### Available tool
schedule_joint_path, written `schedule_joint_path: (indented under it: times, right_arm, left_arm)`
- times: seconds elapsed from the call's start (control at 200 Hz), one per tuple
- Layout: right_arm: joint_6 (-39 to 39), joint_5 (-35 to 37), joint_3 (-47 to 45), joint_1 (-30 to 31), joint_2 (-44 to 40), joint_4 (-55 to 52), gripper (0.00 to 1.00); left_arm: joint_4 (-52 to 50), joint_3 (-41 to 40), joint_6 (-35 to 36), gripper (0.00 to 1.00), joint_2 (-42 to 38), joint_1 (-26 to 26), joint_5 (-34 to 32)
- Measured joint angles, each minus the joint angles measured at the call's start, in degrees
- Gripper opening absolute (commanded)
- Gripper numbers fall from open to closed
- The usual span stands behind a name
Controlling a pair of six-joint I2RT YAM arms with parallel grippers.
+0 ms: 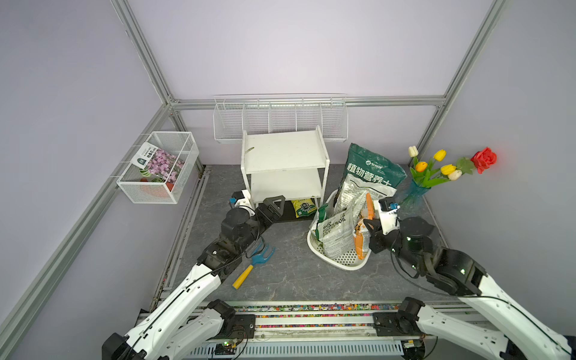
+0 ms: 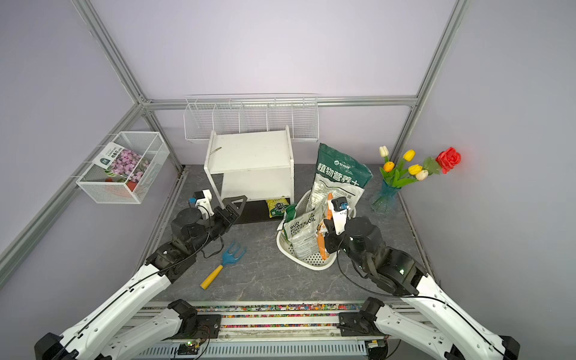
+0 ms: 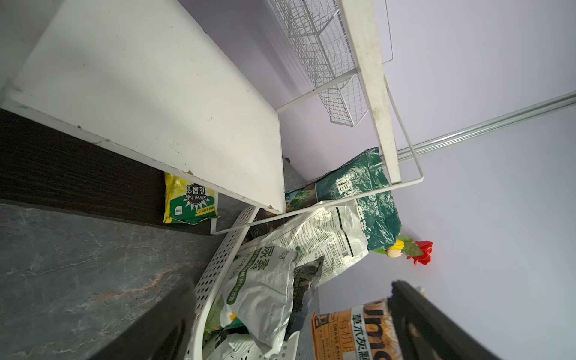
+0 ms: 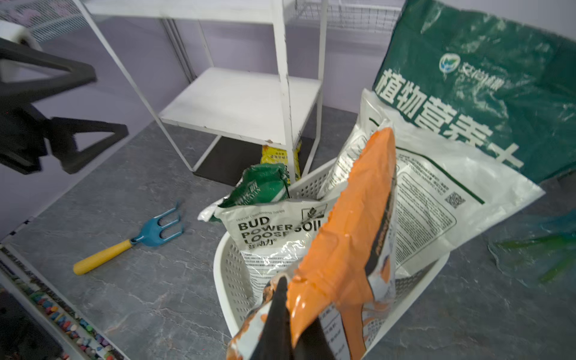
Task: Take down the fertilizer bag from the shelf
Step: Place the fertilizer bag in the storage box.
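Fertilizer bag (image 1: pixel 304 208) lies near the outstretched, wide-open left hand (image 1: pixel 278 206).

White shelf (image 1: pixel 283 154) with a dark bottom board. Grey marbled table (image 1: pixel 290 274). A yellow and green bag (image 1: pixel 304 208); an orange bag (image 4: pixel 352 233) with black lettering; a tall dark green and white bag (image 1: pixel 374 168). White perforated basket (image 1: pixel 346 260). Blue rake (image 1: pixel 254 265), yellow handle. Red rose (image 1: pixel 483 159). Pale lilac walls (image 1: pixel 280 46).

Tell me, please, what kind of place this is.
Probably a mock gardening corner inside a robot test cell: soil bags in a white basket, a hand rake, a vase of flowers, all within a bare metal frame.
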Motion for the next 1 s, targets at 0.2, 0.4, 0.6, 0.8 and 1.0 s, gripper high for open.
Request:
schedule_joint_path:
  times: [0.2, 0.4, 0.6, 0.8, 1.0]
  right_arm:
    - [3.9, 1.7, -7.5, -0.5, -0.5, 0.0, 0.00]
    - [7.7, 5.7, -11.9, -1.0, -0.6, 1.5, 0.00]
    - [9.9, 7.5, -12.8, -2.4, 2.8, 2.3, 0.00]
    - [12.3, 6.6, -13.9, -6.8, 6.8, 4.3, 0.00]
    - [14.5, 5.0, -16.0, -9.7, 7.6, 8.4, 0.00]
  left_arm:
    - [0.0, 0.0, 0.0, 1.00, 0.0, 0.0, -0.4]
    - [-0.1, 0.0, 0.0, 1.00, -0.2, 0.0, -0.4]
    - [-0.1, 0.0, 0.0, 1.00, -0.2, 0.0, -0.6]
    - [-0.2, 0.0, 0.0, 1.00, -0.2, 0.0, -0.8]
    - [-0.3, 0.0, 0.2, 1.00, -0.2, 0.0, -0.9]
